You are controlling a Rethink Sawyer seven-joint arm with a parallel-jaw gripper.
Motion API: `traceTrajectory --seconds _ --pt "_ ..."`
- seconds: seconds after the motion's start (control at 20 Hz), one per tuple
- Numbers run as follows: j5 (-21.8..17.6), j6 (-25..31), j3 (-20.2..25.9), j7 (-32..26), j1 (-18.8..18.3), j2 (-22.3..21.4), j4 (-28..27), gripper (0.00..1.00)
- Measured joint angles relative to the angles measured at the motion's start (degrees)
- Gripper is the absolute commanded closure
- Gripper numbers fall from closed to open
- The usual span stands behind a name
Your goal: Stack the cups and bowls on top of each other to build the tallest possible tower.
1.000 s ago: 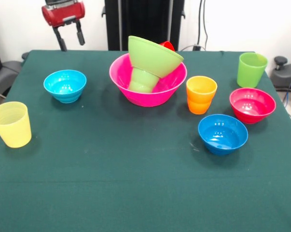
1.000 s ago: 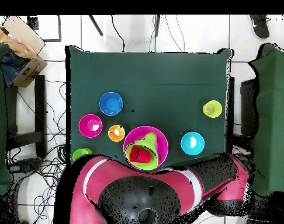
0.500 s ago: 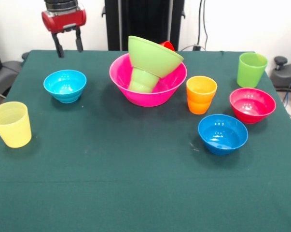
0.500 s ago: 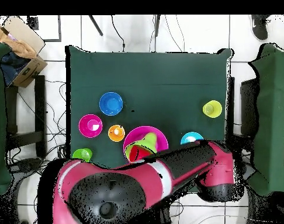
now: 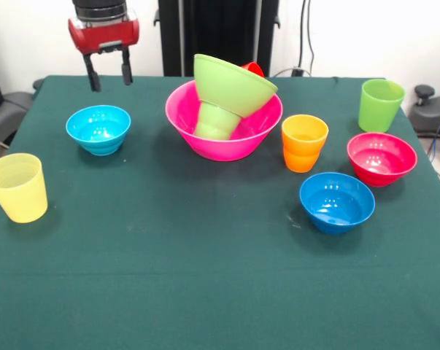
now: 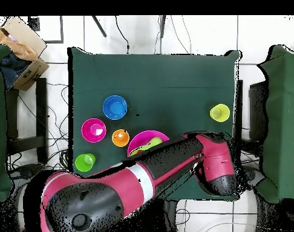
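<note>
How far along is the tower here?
Started: the large pink bowl holds a small green cup, with a tilted lime green bowl on it. In hand: nothing; the open gripper hangs above the light blue bowl. Six pieces are left loose.

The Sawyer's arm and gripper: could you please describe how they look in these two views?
In the front view the gripper has a glossy red housing under a black cylindrical wrist, with two slim black jaws hanging below it. From overhead the arm is made of thick rounded links, red with black sections and a pale band, ending in a bulky red and black joint.
</note>
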Motion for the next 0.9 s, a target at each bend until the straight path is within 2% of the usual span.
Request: traceTrajectory --seconds 0.35,0.9 --pt "-5.18 -1.53 -2.28 0.46 1.57 -0.18 -2.29 0.0" --pt "-5.63 -1.62 -2.52 0.46 1.98 -0.04 -2.87 0.0"
